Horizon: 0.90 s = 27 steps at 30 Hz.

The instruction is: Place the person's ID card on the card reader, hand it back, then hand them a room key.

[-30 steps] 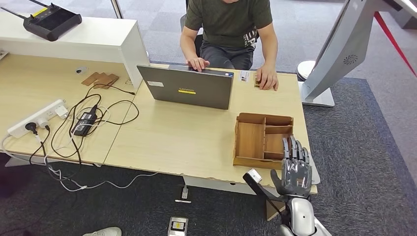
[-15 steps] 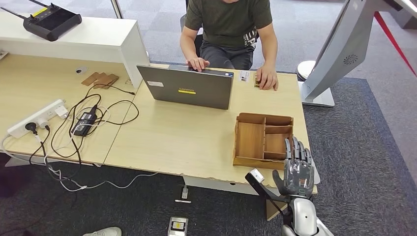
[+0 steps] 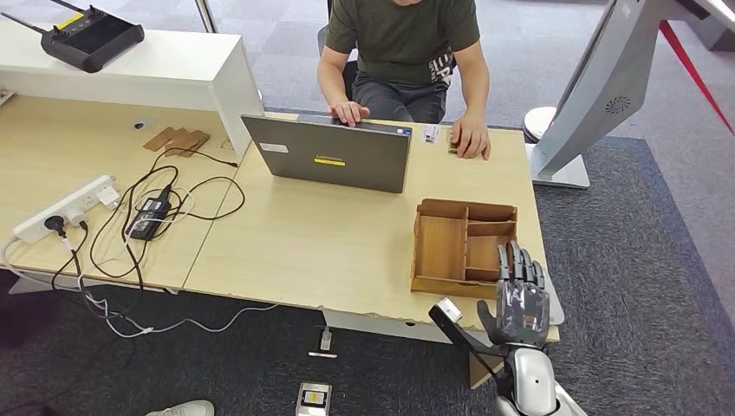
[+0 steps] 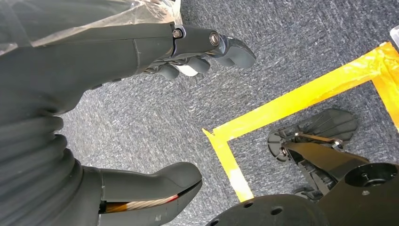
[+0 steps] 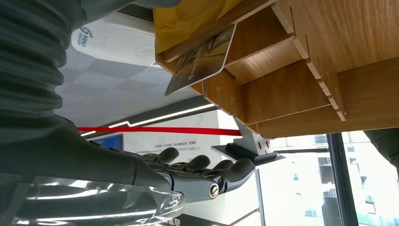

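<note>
My right hand (image 3: 520, 299) is raised by the near right corner of the wooden organizer (image 3: 440, 247), fingers straight and apart, holding nothing. In the right wrist view the right hand (image 5: 179, 174) hangs beside the organizer (image 5: 301, 94). A card (image 5: 200, 59) sticks out of one compartment, with yellow tape (image 5: 188, 19) next to it. The white card reader (image 5: 113, 42) lies just beyond. Across the table the person's hand (image 3: 472, 139) rests on a small card (image 3: 452, 144). My left hand (image 4: 117, 52) hangs over the carpet with nothing in it and its fingers apart.
A grey laptop (image 3: 334, 156) stands in front of the person. A power strip (image 3: 65, 208) and tangled cables (image 3: 147, 217) cover the left table. A white shelf (image 3: 147, 69) carries a black controller (image 3: 91, 35). A grey stand (image 3: 598, 87) rises at the right.
My right hand dipped a little toward the table's front edge and came back up. The person and everything on the table stayed put.
</note>
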Each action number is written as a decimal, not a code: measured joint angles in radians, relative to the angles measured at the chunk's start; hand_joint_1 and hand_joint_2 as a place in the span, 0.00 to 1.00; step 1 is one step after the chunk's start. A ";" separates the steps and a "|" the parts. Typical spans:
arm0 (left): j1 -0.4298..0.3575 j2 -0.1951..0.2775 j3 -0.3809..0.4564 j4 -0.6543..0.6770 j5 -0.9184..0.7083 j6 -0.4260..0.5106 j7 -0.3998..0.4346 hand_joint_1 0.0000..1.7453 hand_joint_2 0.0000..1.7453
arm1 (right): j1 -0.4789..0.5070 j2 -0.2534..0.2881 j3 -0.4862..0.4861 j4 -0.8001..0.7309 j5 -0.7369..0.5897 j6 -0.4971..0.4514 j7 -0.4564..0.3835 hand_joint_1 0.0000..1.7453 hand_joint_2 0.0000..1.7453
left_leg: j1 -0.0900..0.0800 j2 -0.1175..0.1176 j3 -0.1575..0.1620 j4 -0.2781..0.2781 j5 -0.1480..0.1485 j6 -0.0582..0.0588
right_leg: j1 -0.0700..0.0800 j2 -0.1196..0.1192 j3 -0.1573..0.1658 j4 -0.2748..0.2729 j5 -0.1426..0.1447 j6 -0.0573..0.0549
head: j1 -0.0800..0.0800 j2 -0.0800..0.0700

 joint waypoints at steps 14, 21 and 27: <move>-0.001 0.000 -0.002 -0.002 -0.002 0.002 0.000 0.00 1.00 | -0.008 -0.008 0.021 -0.002 -0.038 0.023 0.017 0.00 1.00 | 0.000 0.000 0.000 0.000 0.000 0.000 | 0.000 0.000 0.000 0.000 0.000 0.000 | 0.000 0.000; -0.001 0.000 -0.007 -0.004 0.000 0.004 0.001 0.00 1.00 | -0.014 -0.012 0.033 -0.002 -0.055 0.021 0.027 0.03 1.00 | 0.000 0.000 0.000 0.000 0.000 0.000 | 0.000 0.000 0.000 0.000 0.000 0.000 | 0.000 0.000; 0.000 0.000 -0.008 -0.005 0.002 0.007 0.001 0.00 1.00 | -0.021 -0.013 0.043 -0.001 -0.060 0.020 0.035 0.99 1.00 | 0.000 0.000 0.000 0.000 0.000 0.000 | 0.000 0.000 0.000 0.000 0.000 0.000 | 0.000 0.000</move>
